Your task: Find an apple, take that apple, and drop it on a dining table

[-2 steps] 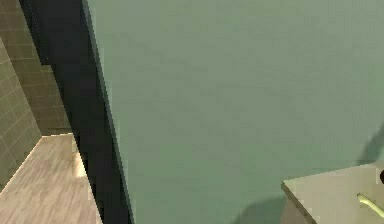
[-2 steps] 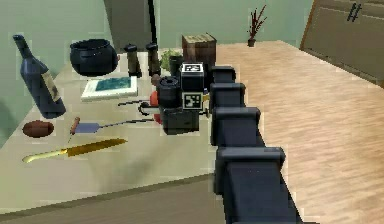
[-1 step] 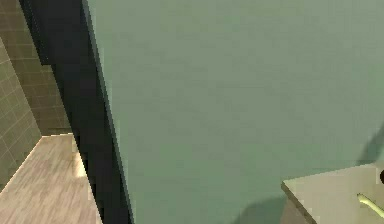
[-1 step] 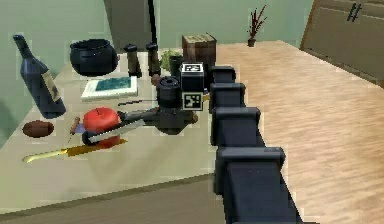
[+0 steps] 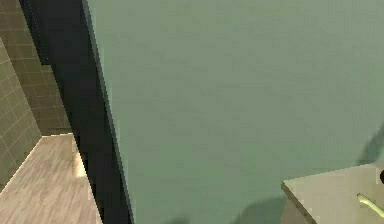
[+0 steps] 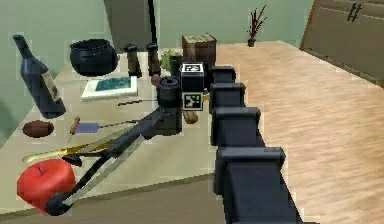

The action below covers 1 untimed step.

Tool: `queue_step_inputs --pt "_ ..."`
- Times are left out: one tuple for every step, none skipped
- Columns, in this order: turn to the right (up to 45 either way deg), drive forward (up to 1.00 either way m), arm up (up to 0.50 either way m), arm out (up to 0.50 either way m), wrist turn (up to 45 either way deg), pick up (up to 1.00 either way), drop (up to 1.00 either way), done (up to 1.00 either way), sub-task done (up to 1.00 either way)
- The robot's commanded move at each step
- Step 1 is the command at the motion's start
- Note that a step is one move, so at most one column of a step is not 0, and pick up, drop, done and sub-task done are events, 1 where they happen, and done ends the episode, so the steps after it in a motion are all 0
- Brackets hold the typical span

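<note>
We note that on the table [image 6: 150,165] the far edge is blocked by a black pot [image 6: 92,56], shakers [image 6: 131,52] and a brown box [image 6: 198,50], the left edge by a tall bottle [image 6: 38,78], whereas the wood floor [image 6: 320,110] beyond the right edge offers open passage.

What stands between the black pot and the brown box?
A small dark shaker and a second shaker stand there, between black pot and brown box, in the arm side view.

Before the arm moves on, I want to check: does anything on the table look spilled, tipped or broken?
Nothing stands out. The bottle, pot and box stand upright on the table; the apple looks whole; nothing is spilled.
</note>
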Motion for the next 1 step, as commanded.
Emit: queue_step_inputs --pt "0.0 0.00 0.00 0.00 -24.0 0.00 0.00 0.00 0.00"
